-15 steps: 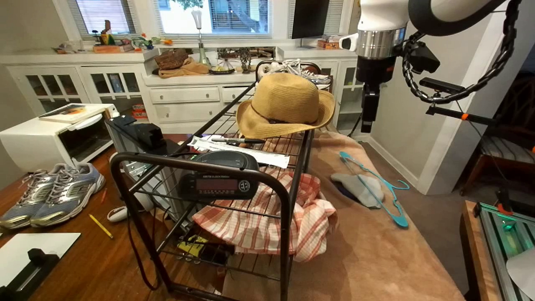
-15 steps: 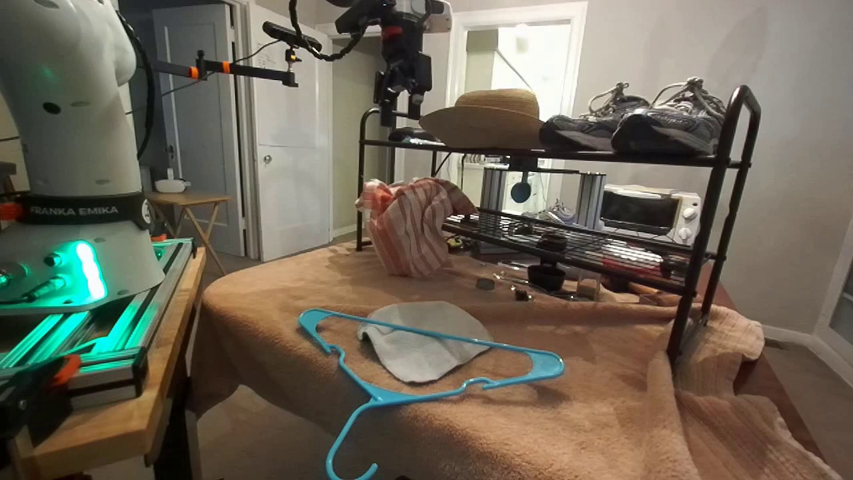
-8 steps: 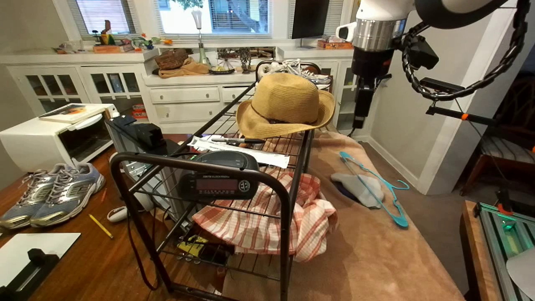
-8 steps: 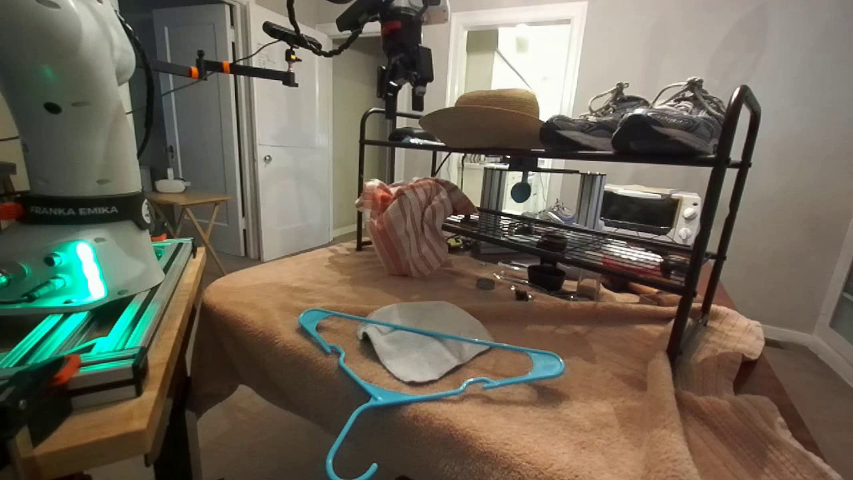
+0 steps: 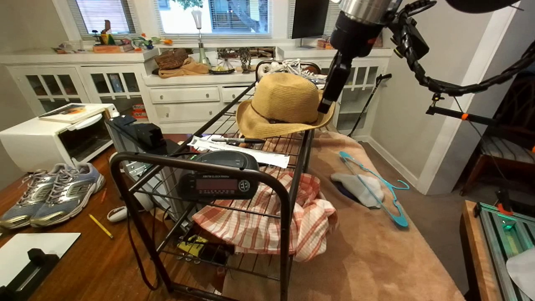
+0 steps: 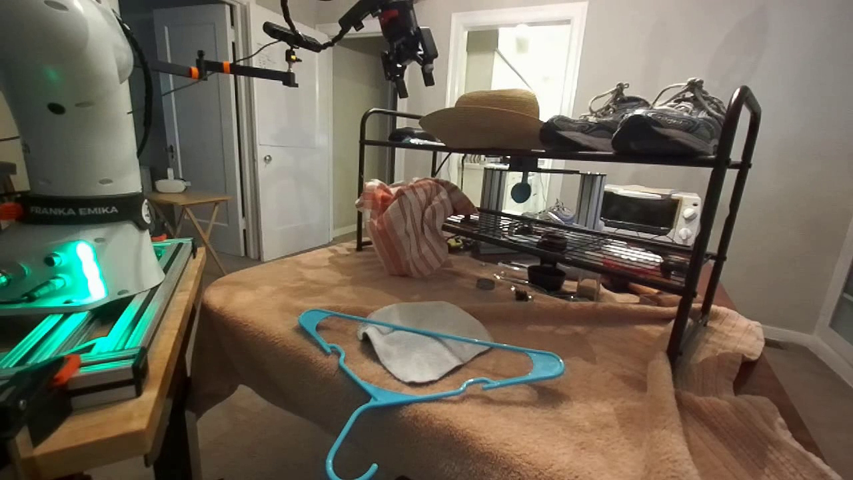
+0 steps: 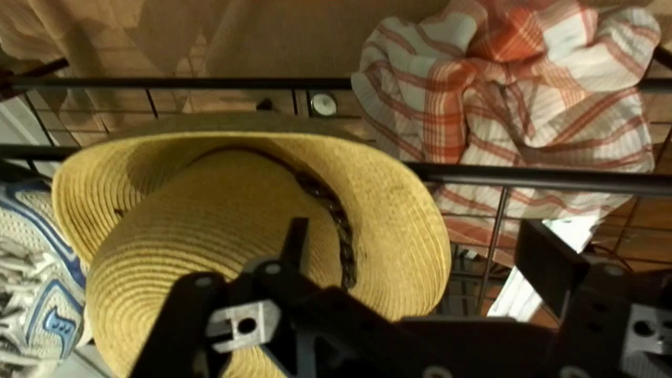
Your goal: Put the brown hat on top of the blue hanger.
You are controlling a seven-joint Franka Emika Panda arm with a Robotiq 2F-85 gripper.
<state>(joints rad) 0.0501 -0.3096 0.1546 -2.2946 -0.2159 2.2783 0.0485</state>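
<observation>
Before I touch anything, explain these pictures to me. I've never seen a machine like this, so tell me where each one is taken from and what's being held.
The machine is a white jointed robot arm ending in a black two-fingered hand. Two pictures are taken from outside, from different places; the third looks down from the wrist at a tan woven straw hat.

That hat sits on top of a dark metal rack, between gray laced running shoes and a black plastic clock radio. Lower down, on a fuzzy tan blanket, a light blue plastic hanger lies across a pale gray cloth.

Nothing is held: the hand is open, near the hat. The hat is not yet on the hanger.
</observation>
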